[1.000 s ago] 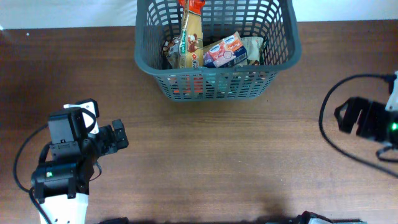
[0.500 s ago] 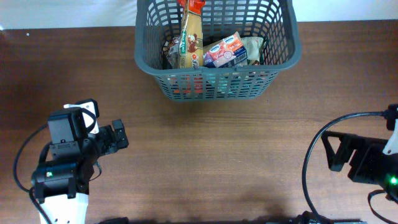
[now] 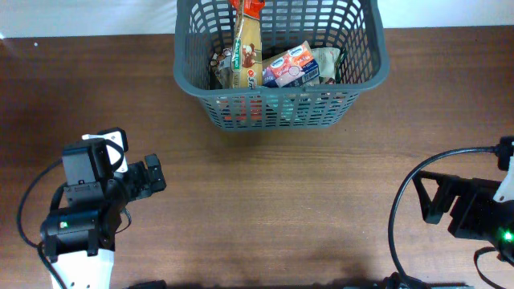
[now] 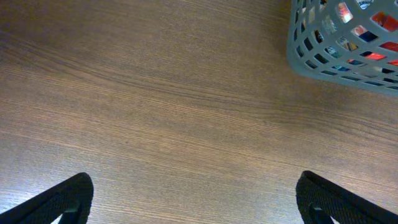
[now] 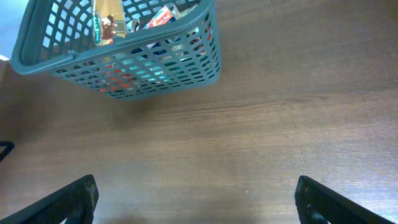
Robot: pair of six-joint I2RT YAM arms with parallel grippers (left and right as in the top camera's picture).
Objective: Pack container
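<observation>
Nearest, at about 8 o'clock on the brown wooden worktop point(image 3: 265, 209), the left tool point(image 3: 150, 178) hovers well clear of the wood. Its wrist view shows its dark fingers point(image 4: 65, 196) spread wide apart, with only bare wood between them. Across at about 4 o'clock the right tool point(image 3: 434, 199) sits by the near right corner, a black cable point(image 3: 399, 217) looping around it. Its fingers point(image 5: 74, 199) are likewise spread wide and hold nothing. Beyond both lies a broad stretch of bare wood. Farthest, at 12 o'clock against the far edge, the basket point(image 3: 277, 108) stands upright on the worktop, well apart from either tool. Inside it a tan pack point(image 3: 245, 56) stands on end toward the left. A pink-and-white pack point(image 3: 291, 68) lies just beside it, touching a pale pack point(image 3: 327, 64) on the right. The tan pack's red top end shows at the far wall. More red and teal wrappers glint through the front lattice, too small to tell apart.
</observation>
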